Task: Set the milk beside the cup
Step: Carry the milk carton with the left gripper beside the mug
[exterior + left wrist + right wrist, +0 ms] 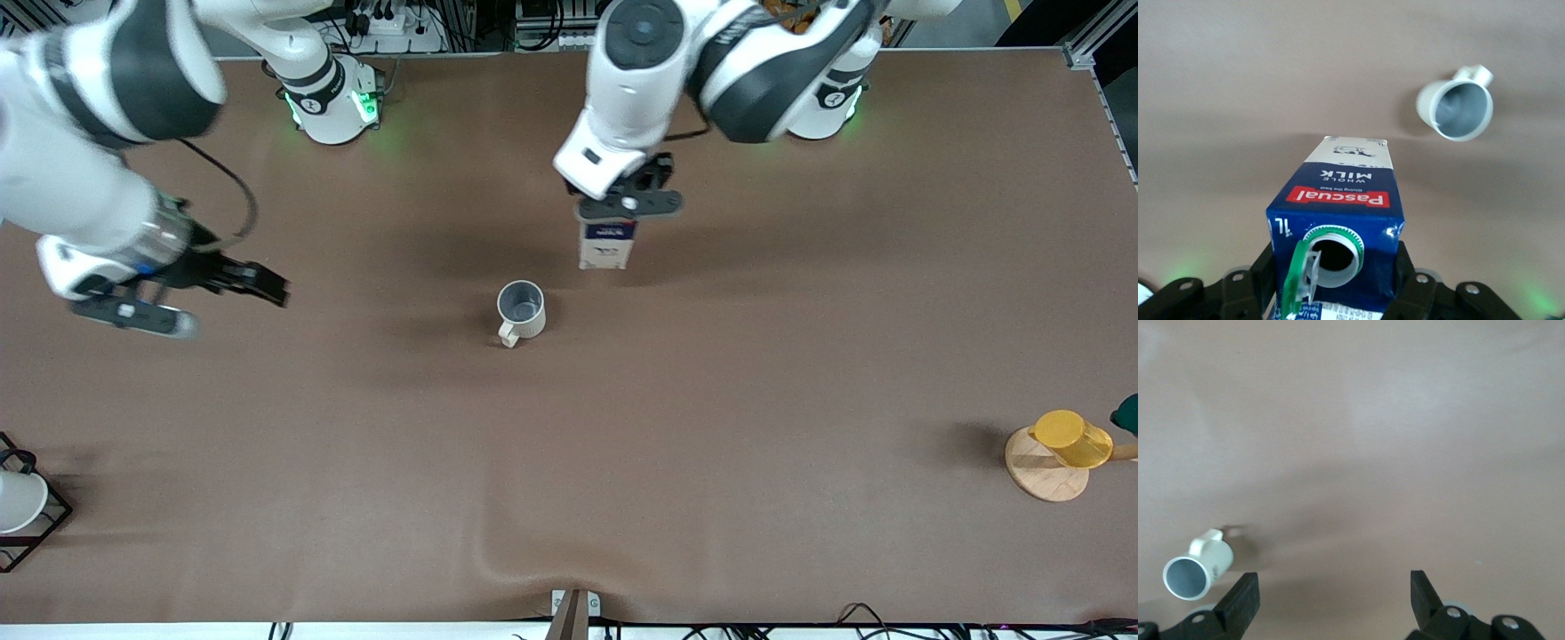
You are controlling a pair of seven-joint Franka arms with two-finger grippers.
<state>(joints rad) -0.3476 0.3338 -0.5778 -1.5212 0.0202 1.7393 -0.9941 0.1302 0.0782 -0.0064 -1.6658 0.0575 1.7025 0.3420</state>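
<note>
The milk [608, 244] is a dark-blue carton with pale sides and a red label band. It is held upright in the air near the table's middle, farther from the front camera than the cup [521, 311]. My left gripper [627, 206] is shut on the carton's top. In the left wrist view the milk [1338, 220] shows its open cap between my fingers, and the cup [1455, 111] stands apart from it. The cup is a cream-white mug with a grey inside and one handle. My right gripper [227, 298] is open and empty over the table toward the right arm's end. Its wrist view shows the cup [1197, 570].
A yellow cup [1071, 438] sits on a wooden disc [1042, 471] at the left arm's end, near the front camera. A white cup [18, 500] sits in a black wire rack [40, 524] at the right arm's end. The brown table cover has a wrinkle [507, 556] near its front edge.
</note>
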